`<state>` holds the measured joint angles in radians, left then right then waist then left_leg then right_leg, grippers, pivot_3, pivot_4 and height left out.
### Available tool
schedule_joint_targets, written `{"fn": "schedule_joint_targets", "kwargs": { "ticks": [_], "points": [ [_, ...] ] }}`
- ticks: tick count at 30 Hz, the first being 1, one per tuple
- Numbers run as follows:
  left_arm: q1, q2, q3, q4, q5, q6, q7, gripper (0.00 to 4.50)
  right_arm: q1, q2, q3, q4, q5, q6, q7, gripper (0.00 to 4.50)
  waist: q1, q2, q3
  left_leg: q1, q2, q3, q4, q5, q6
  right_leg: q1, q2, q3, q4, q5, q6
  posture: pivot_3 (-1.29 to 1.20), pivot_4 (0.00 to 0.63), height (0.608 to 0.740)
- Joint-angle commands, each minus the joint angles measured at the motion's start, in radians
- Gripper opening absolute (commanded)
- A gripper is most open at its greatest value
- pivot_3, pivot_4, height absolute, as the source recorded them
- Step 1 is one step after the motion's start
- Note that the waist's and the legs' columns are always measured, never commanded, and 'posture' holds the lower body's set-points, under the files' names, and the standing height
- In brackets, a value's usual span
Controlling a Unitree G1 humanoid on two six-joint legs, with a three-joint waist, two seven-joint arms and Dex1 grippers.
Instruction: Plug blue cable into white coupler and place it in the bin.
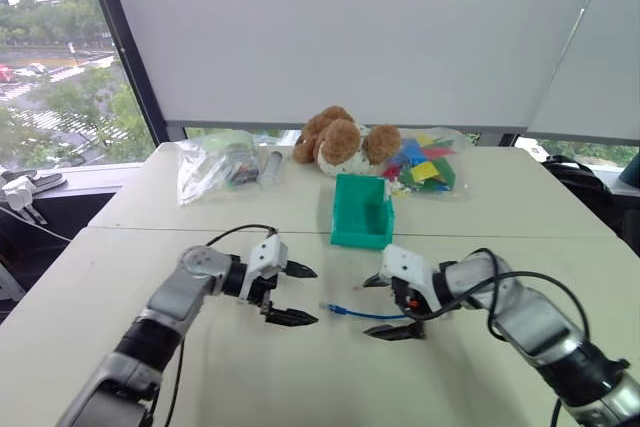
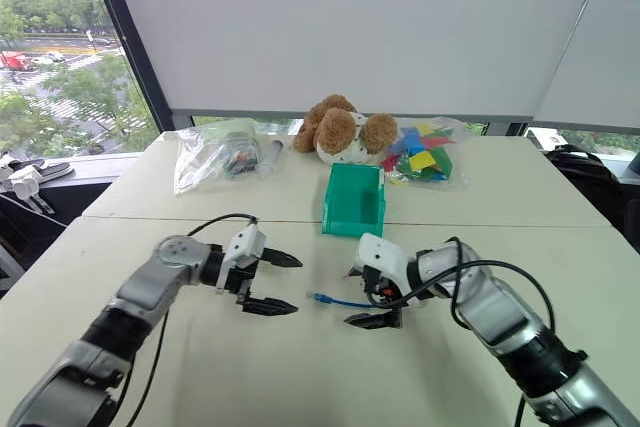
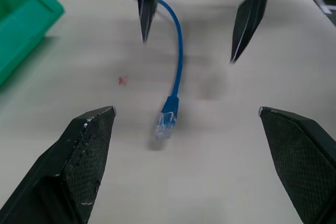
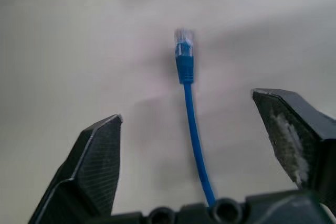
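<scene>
1. Nearest on the pale tabletop (image 1: pixel 300 377), the right gripper (image 1: pixel 392 307) hangs low with its two black fingers spread wide. The thin bright blue cable (image 1: pixel 365 313) runs out from between them, and the right wrist view shows the cord passing down the middle of the gap without either finger pressing it, so this gripper reads as released, grasping nothing.

2. Facing it, the left gripper (image 1: pixel 290 294) also has its jaws fully apart and empty. It points across at the cable's free end and touches nothing.

3. The cable lies flat on the table between the two grippers. Its clear plug tip (image 3: pixel 165 125) sits bare, nearer the left gripper, joined to nothing.

4. Judging progress: I cannot make out a small white coupler on the table, and the plug is visibly unconnected. So plugging in appears not yet done, and the drop into the bin is also left.

5. Just beyond the grippers stands the small teal-green rectangular plastic bin (image 1: pixel 362 210), upright. Nothing is visible inside it.

6. Farthest back sit a brown stuffed toy (image 1: pixel 340 142), a clear bag of dark parts (image 1: pixel 215 162) on the left and a clear bag of coloured pieces (image 1: pixel 425 162) on the right.
</scene>
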<state>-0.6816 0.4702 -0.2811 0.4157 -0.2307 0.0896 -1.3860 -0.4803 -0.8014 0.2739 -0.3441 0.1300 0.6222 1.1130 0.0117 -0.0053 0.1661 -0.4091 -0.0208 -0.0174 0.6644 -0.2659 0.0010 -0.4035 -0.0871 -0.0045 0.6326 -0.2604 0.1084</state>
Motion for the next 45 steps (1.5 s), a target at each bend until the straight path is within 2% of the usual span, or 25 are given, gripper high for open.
{"fn": "schedule_joint_targets", "kwargs": {
  "ticks": [1,8,16,19,20,21,25,26,27,32,40,45],
  "points": [
    [-0.067,-0.044,-0.015,0.141,0.04,-0.087,-0.034,4.5,0.036,-0.034,-0.1,-0.138,0.064,0.085,-0.025,4.44,0.0,0.0,0.0,0.0,0.0,0.0,0.0,0.0,0.0,0.0,0.0,0.0,0.0,0.0,0.0,0.0,0.15,0.74],
    [-0.154,-0.145,-0.024,0.382,0.112,-0.187,-0.045,4.5,0.137,-0.066,-0.206,-0.293,0.122,0.202,-0.112,4.44,0.001,0.0,0.0,0.0,0.0,0.0,0.0,0.0,0.0,0.0,0.0,0.0,0.0,0.0,0.0,0.0,0.15,0.74],
    [-0.167,-0.174,-0.023,0.467,0.182,-0.269,-0.033,4.5,0.154,-0.071,-0.216,-0.336,0.152,0.245,-0.178,4.44,0.001,-0.001,0.0,0.0,0.0,0.0,0.0,0.0,0.0,0.0,0.0,0.0,0.0,0.0,0.0,0.0,0.15,0.74],
    [-0.167,-0.173,-0.018,0.478,0.195,-0.28,-0.026,3.72,0.151,-0.076,-0.211,-0.335,0.16,0.242,-0.189,4.5,0.001,-0.001,0.0,0.0,0.0,0.0,0.0,0.0,0.0,0.0,0.0,0.0,0.0,0.0,0.0,0.0,0.15,0.74],
    [-0.166,-0.172,-0.016,0.48,0.197,-0.283,-0.026,3.32,0.149,-0.078,-0.208,-0.332,0.161,0.237,-0.191,4.5,0.001,-0.001,0.0,0.0,0.0,0.0,0.0,0.0,0.0,0.0,0.0,0.0,0.0,0.0,0.0,0.0,0.15,0.74],
    [-0.165,-0.172,-0.014,0.482,0.199,-0.285,-0.026,2.71,0.148,-0.081,-0.206,-0.33,0.162,0.233,-0.193,4.5,0.0,-0.001,0.0,0.0,0.0,0.0,0.0,0.0,0.0,0.0,0.0,0.0,0.0,0.0,0.0,0.0,0.15,0.74],
    [-0.156,-0.171,-0.012,0.482,0.208,-0.294,-0.023,0.73,0.139,-0.09,-0.193,-0.317,0.162,0.219,-0.2,4.5,0.0,-0.001,0.0,0.0,0.0,-0.001,0.0,0.0,0.0,0.0,0.0,0.0,0.0,0.0,0.0,0.0,0.15,0.74],
    [-0.152,-0.172,-0.013,0.477,0.21,-0.295,-0.024,0.29,0.137,-0.091,-0.191,-0.315,0.163,0.216,-0.201,4.5,0.0,-0.001,0.0,0.0,0.0,-0.001,0.0,0.0,0.0,0.0,0.0,0.0,0.0,0.0,0.0,0.0,0.15,0.74],
    [-0.147,-0.172,-0.012,0.471,0.209,-0.296,-0.029,0.05,0.134,-0.092,-0.188,-0.312,0.163,0.214,-0.202,4.5,0.0,-0.001,0.0,0.0,0.0,-0.001,0.0,0.0,0.0,0.0,0.0,0.0,0.0,0.0,0.0,0.0,0.15,0.74],
    [-0.134,-0.166,0.039,0.345,0.132,-0.19,-0.054,0.05,0.138,-0.049,-0.239,-0.315,0.219,0.243,-0.229,4.5,0.0,-0.001,0.001,0.0,0.001,-0.001,0.0,0.0,0.0,0.0,0.0,0.0,0.0,0.0,0.0,0.0,0.15,0.74],
    [-0.132,-0.142,0.144,0.078,0.03,-0.027,0.045,0.05,0.247,0.125,-0.539,-0.381,0.533,0.492,-0.344,4.5,0.002,-0.003,0.001,-0.001,0.0,-0.002,0.0,0.0,0.0,0.0,-0.001,0.0,0.0,0.0,0.0,0.0,0.15,0.74],
    [-0.102,-0.144,0.159,-0.005,0.015,-0.014,0.11,0.05,0.243,0.333,-0.626,-0.336,0.655,0.641,-0.554,4.5,-0.002,-0.003,0.001,0.0,0.001,-0.002,0.0,0.0,0.0,0.0,0.0,0.0,0.001,0.0,0.001,0.0,0.15,0.74]
  ]
}}
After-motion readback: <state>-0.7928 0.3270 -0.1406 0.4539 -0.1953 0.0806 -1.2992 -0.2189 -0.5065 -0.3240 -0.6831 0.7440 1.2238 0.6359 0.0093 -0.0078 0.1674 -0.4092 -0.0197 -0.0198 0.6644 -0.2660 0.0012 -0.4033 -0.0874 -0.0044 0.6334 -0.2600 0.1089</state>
